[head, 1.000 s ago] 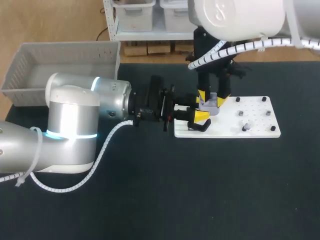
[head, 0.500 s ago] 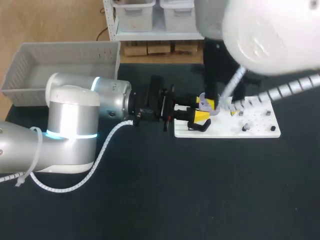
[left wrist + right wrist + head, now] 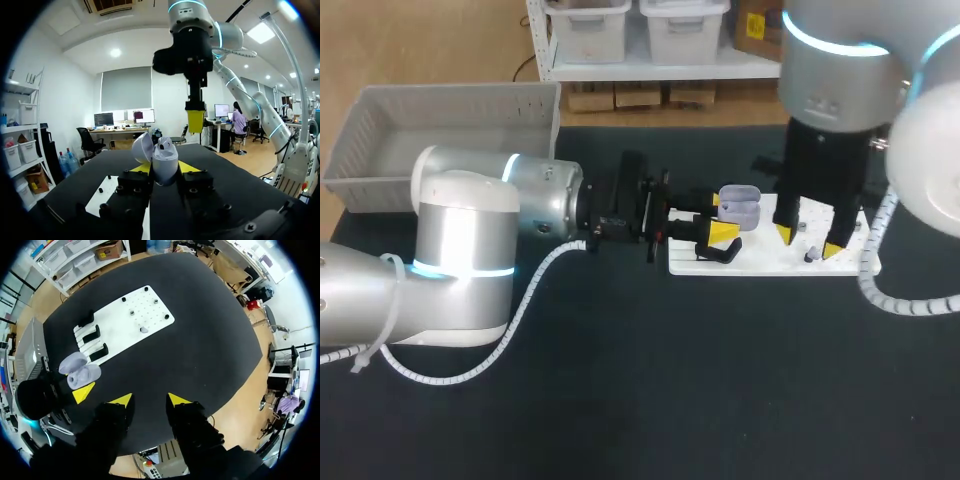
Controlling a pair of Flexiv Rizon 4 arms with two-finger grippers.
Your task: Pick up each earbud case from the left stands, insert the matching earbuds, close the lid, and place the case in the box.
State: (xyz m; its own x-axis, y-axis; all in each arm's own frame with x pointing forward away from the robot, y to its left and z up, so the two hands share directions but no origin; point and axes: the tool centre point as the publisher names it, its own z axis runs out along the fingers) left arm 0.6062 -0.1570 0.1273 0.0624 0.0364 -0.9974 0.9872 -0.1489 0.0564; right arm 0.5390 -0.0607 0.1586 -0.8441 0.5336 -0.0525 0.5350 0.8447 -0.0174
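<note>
- Head view: the left gripper [image 3: 722, 232] has the lavender earbud case [image 3: 738, 205] pinched between its fingers, lid up, at the left end of the white board [image 3: 770, 262]. The right gripper [image 3: 809, 242] hangs over the board, fingers spread and empty. An earbud [image 3: 810, 256] sits right by one yellow tip, so an off-centre descent could knock it off its spot instead of straddling it.
- Left wrist view: the left gripper [image 3: 164, 170] clamps the earbud case [image 3: 164, 159] from both sides, low on its rounded body. The right gripper [image 3: 195, 120] hangs ahead and above. A firm push while seating an earbud could tilt or slide the case in that grip, or tip the lid shut.
- Right wrist view: the right gripper [image 3: 148, 400] is spread wide with nothing between its fingers. The earbud [image 3: 144, 330] is well ahead on the white board [image 3: 150, 307], and the earbud case [image 3: 80, 372] is near the black stands [image 3: 95, 335]. It's crowded there, so the two arms could clip each other on delivery.
</note>
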